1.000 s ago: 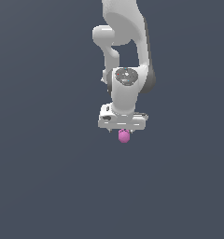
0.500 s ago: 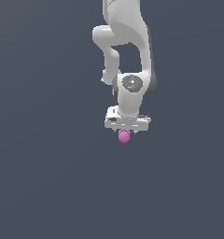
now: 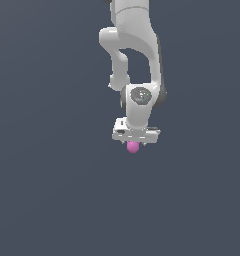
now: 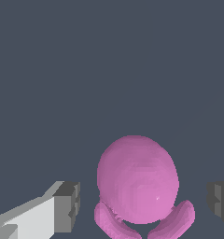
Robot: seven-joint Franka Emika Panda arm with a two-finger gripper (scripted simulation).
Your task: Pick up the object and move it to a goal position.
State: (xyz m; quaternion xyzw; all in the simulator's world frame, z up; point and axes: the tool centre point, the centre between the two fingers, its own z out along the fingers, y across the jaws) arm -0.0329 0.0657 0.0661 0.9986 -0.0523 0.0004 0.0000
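The object [image 3: 133,147] is a tiny pink-magenta roundish lump on the dark grey floor, just under the white gripper [image 3: 135,140] in the exterior view. In the wrist view the object [image 4: 137,177] is large, with two small pink lobes at its base. It sits between the gripper's [image 4: 144,203] two grey-tipped fingers [image 4: 67,205]. There is a clear gap between the object and each finger. The jaws stand open around it and do not touch it.
The white arm [image 3: 134,45] rises from the gripper toward the top of the exterior view. The plain dark grey floor [image 3: 52,200] lies all around, and no other object is in view.
The gripper has come down over the object, and the wrist has dropped lower in the exterior view. The object has not moved.
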